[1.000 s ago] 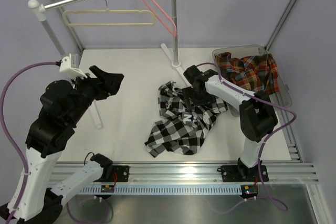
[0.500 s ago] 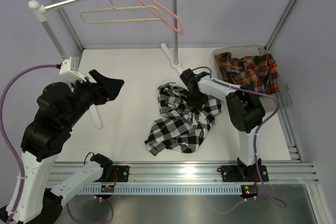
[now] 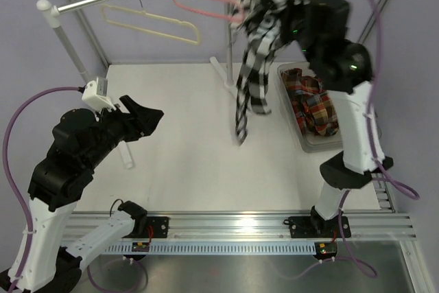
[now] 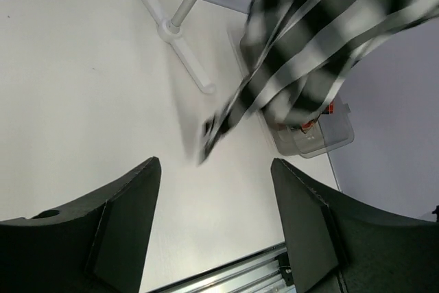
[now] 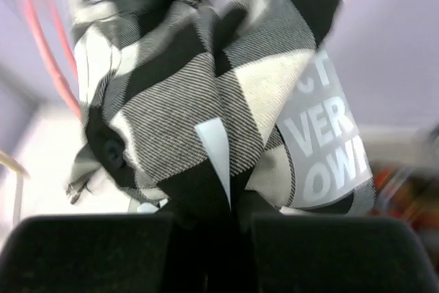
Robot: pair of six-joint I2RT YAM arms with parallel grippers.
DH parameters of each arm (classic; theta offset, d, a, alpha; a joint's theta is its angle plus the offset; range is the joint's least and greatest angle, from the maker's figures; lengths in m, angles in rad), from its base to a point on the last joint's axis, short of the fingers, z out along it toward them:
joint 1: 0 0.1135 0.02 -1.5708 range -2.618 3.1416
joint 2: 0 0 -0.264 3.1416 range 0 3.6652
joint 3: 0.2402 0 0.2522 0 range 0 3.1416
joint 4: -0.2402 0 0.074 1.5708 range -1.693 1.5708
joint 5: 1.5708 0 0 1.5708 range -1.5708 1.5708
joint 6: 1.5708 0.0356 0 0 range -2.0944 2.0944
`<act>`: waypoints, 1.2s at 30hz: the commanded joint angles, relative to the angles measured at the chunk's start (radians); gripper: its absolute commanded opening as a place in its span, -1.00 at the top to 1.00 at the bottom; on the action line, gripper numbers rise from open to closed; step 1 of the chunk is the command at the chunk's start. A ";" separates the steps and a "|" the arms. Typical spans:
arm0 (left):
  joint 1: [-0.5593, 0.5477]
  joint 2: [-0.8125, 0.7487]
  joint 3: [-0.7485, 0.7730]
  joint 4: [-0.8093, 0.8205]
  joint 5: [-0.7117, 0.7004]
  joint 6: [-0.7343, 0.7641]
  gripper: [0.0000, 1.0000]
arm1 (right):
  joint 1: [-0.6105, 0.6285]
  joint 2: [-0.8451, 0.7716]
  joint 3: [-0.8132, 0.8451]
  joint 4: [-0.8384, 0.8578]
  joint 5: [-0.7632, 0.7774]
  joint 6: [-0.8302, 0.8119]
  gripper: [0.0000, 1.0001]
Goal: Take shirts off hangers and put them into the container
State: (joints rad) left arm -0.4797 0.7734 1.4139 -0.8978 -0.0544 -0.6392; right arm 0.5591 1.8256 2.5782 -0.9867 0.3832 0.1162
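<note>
Crumpled, large-check woven shirt [image 3: 258, 49]

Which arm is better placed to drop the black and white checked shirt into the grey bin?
Right. The right tool is shut on the black-and-white shirt, which hangs in the air close to the container. The left tool is open, empty and far across the table.

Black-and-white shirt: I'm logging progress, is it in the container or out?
Out. The shirt hangs in the air from the shut right gripper, dangling beside the container, which holds the plaid shirt.
</note>
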 commanded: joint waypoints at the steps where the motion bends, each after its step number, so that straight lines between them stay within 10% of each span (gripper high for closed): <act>1: -0.004 -0.003 0.026 0.005 0.021 0.019 -0.39 | -0.054 -0.075 0.105 0.014 0.163 -0.218 1.00; 7: -0.003 0.004 -0.004 0.014 0.087 0.003 -0.35 | -0.080 -0.397 -0.326 0.603 0.238 -0.368 1.00; 36: -0.005 -0.022 -0.136 0.034 0.143 -0.014 -0.33 | -0.341 -0.354 -0.248 0.634 0.217 -0.354 1.00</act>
State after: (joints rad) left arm -0.4797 0.7479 1.2850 -0.8970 0.0498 -0.6548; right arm 0.2523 1.4868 2.2875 -0.4667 0.6121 -0.2218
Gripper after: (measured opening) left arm 0.670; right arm 0.091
